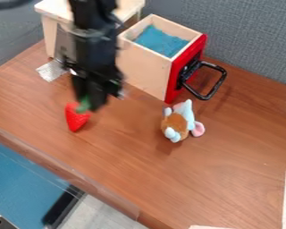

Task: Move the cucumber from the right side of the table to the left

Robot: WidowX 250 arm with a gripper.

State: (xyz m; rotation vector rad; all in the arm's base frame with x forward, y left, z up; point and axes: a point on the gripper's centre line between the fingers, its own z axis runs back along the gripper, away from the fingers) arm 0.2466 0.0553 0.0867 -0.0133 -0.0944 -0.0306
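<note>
Black and blurred, the gripper [93, 103] hangs low over the left part of the wooden table [187, 179], pointing down. Beside its tip is a red toy strawberry [77, 118], with a small green part [83, 105] at its upper end that the gripper partly overlaps. Whether the gripper touches the strawberry or the green part, I cannot tell. I cannot make out a cucumber.
Behind the gripper stands a light wooden box [142, 67] with a red front, a black handle [212, 94] and blue cloth [160, 40] inside. A plush toy [178, 123] lies in front of it. A pale wooden stand [48, 33] is at the upper left.
</note>
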